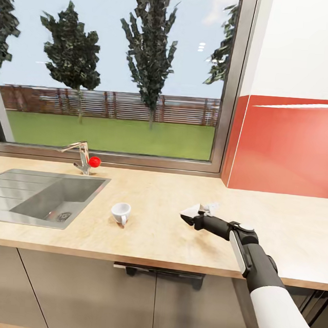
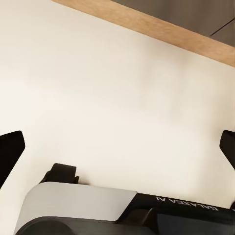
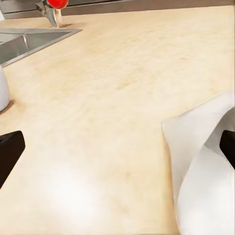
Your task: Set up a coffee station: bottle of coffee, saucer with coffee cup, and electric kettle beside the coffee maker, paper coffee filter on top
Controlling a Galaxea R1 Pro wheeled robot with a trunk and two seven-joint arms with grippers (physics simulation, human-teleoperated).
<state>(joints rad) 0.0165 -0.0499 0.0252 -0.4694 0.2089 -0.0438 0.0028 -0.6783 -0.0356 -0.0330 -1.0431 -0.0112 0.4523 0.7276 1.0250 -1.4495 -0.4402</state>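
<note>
The light wood kitchen countertop (image 1: 171,194) runs under a big window. A small white coffee cup (image 1: 121,213) stands on it just right of the sink, and its side shows in the right wrist view (image 3: 2,88). My right gripper (image 1: 199,213) hovers low over the counter to the cup's right, its fingers spread wide (image 3: 117,152). The white paper coffee filter (image 1: 196,211) is at its tips, beside one finger (image 3: 200,161) and resting against the wood. My left gripper (image 2: 117,147) is open over a pale surface, with nothing between its fingers.
A steel sink (image 1: 39,194) with a tap (image 1: 81,156) and a red knob (image 1: 94,161) is set into the counter's left part. A red glossy panel (image 1: 287,143) backs the right part. Grey cabinet fronts (image 1: 76,295) lie below the front edge.
</note>
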